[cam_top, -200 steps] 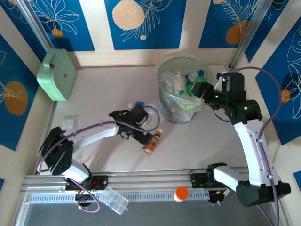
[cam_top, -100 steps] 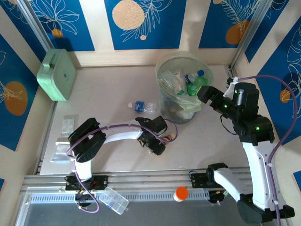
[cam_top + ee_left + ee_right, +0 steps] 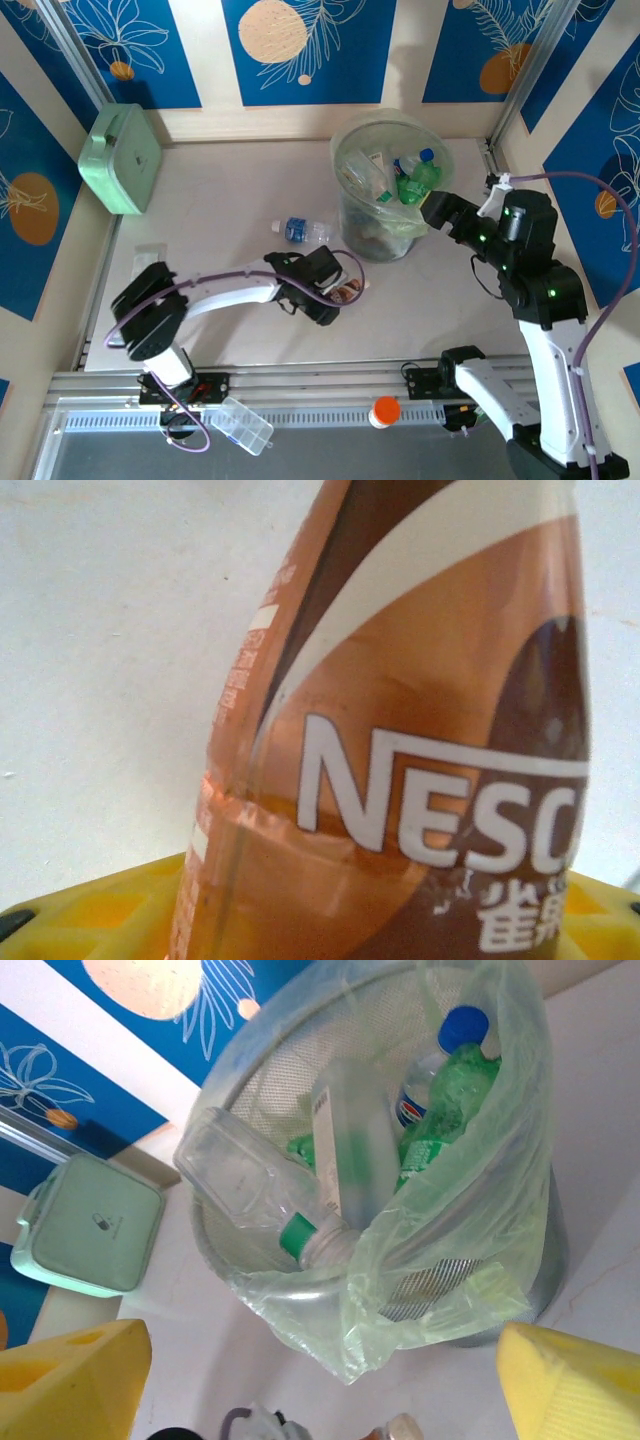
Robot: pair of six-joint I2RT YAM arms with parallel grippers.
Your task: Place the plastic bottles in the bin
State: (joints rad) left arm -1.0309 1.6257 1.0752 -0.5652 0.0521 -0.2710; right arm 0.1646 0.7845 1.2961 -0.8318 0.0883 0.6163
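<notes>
- Straddling the brown bottle (image 3: 400, 730), the left gripper (image 3: 325, 298) sits low on the table (image 3: 220, 200), just in front of the bin (image 3: 365, 238).
- Left wrist view: the bottle's label is right against the lens, with yellow pads (image 3: 90, 910) low on both sides. The jaws are around the bottle and partly closed, but I can't tell if they actually pinch it.
- The brown bottle lies on its side, so a near top-down approach across the body makes sense.
- Right gripper (image 3: 437, 208) hangs by the bin's right rim, its fingers (image 3: 70, 1380) spread wide with nothing between them. Probably a drop-off pose, since it is angled over the mouth of the bin.
- The bin stands upright at the far middle of the table, with its liner (image 3: 440, 1290) folded over the rim. Several bottles are already inside, including a green bottle (image 3: 455, 1090) and a clear one with a green neck ring (image 3: 240, 1180).
- One clear bottle (image 3: 300, 229) with a blue label lies loose on the table, left of the bin and beyond the left gripper.
- Judgement: the task is nearly done, with two bottles not yet in the bin.
- Risk: the round bottle could roll out if the jaws close off-centre.
- The green box (image 3: 120, 160) at the far left is well apart and not part of the job.
</notes>
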